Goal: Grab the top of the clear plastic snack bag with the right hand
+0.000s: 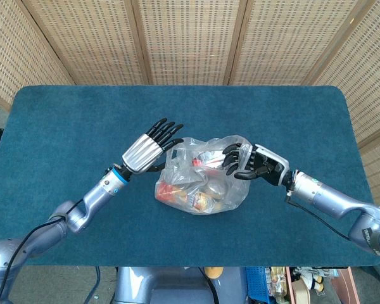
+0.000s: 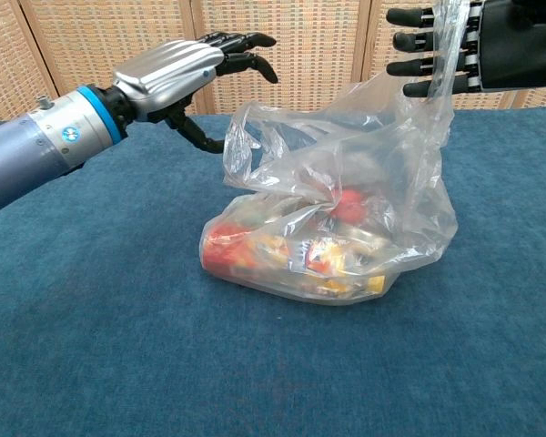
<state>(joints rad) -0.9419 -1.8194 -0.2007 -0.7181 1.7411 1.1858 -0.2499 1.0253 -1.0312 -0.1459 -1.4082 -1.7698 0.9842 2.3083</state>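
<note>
- Right hand fingers point(image 2: 409, 41): extended and slightly apart, with the raised right flap of the clear plastic snack bag point(image 2: 332, 223) draped across them. Whether the thumb pinches the plastic cannot be told from either view.
- Right hand point(image 1: 250, 163): positioned at the bag's upper right edge, fingers pointing toward the bag's opening.
- Left hand fingers point(image 2: 241, 41): spread apart and holding nothing; the thumb hangs just beside the bag's upper left edge. Contact cannot be confirmed.
- Left hand point(image 1: 145, 152): held palm down above the tabletop point(image 1: 69, 126), immediately left of the bag.
- Clear plastic snack bag point(image 1: 199, 177): sits near the middle of the tabletop, between the two hands. Its base rests on the surface; its top is open and crumpled, with the right side pulled up higher than the left.
- Contents: red, yellow and orange snack packets point(image 2: 296, 255) lie at the bottom of the bag.
- Surroundings: blue tabletop, with woven wicker screen panels point(image 1: 190, 38) behind it.
</note>
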